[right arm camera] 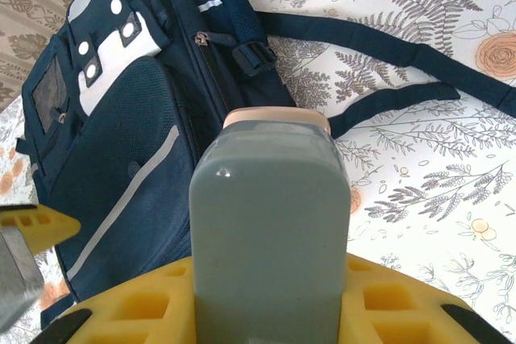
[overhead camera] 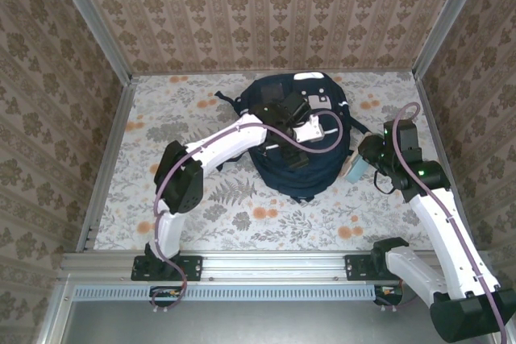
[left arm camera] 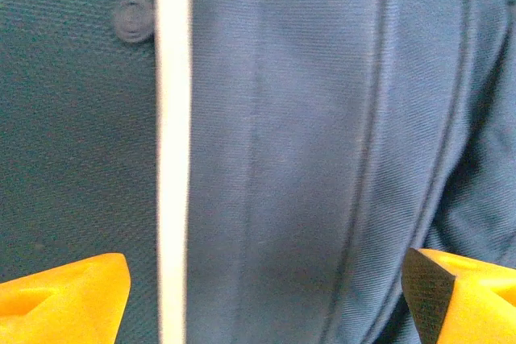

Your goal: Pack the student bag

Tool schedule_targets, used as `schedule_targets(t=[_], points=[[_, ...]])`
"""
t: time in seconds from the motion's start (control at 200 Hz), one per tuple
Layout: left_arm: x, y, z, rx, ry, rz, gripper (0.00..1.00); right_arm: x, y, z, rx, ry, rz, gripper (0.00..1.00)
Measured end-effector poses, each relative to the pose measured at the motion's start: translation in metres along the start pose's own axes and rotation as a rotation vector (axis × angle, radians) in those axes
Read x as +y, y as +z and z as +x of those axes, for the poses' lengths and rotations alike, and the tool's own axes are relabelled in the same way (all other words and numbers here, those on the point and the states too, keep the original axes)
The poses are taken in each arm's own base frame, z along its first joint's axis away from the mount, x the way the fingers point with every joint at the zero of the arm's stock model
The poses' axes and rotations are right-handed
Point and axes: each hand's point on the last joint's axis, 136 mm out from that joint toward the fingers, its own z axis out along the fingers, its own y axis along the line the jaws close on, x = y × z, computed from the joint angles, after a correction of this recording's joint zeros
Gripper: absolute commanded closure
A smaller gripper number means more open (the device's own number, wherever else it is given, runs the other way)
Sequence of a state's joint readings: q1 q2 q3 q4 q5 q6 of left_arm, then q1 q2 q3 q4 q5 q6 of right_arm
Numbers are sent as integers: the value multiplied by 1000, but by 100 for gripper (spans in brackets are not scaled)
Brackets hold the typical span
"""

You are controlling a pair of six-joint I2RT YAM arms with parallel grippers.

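Top external: early in packing, judging by grey case (right arm camera: 270,223) outside bag (overhead camera: 282,176)
Grips case in right gripper (overhead camera: 363,160), bag just left of it; hovers left gripper (left arm camera: 266,279) splayed, empty, fabric directly beneath

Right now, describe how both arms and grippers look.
The left arm and right arm are white links with black joints, each trailed by a purple cable. A green light glows near the right wrist. The left gripper and right gripper have yellow-orange plastic fingers, the right's base showing moulded pockets.
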State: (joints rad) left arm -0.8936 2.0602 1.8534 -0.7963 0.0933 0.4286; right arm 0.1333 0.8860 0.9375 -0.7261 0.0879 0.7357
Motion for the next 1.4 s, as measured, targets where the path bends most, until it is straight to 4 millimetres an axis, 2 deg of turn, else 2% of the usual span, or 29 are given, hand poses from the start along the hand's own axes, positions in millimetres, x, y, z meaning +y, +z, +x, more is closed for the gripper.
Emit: schedule_targets(t=[0.145, 0.23, 0.31, 0.59, 0.79, 0.875, 0.965, 1.165, 1.255, 1.345, 1.395], points=[[20, -4, 2, 14, 8, -35, 11, 2, 0, 1, 8, 1, -12, 75], [24, -5, 3, 21, 14, -40, 8, 2, 0, 2, 10, 1, -14, 75], [21, -5, 3, 19, 17, -25, 5, 2, 0, 2, 11, 1, -15, 75], [5, -2, -4, 0, 36, 22, 5, 2, 0, 1, 10, 13, -15, 75], [5, 17, 1, 44, 46, 5, 7, 2, 0, 1, 9, 28, -17, 75], [7, 26, 6, 66, 44, 0, 10, 2, 0, 1, 9, 31, -16, 75], [9, 28, 8, 77, 41, -8, 18, 2, 0, 1, 9, 31, -16, 75], [17, 11, -9, 41, 57, -35, 20, 3, 0, 1, 12, 33, -19, 75], [18, 9, -10, 38, 60, -38, 22, 4, 0, 2, 17, 35, -26, 75], [18, 9, -8, 43, 59, -35, 28, 5, 0, 3, 23, 38, -32, 75], [19, 9, -8, 44, 58, -36, 35, 6, 0, 3, 22, 39, -36, 75]])
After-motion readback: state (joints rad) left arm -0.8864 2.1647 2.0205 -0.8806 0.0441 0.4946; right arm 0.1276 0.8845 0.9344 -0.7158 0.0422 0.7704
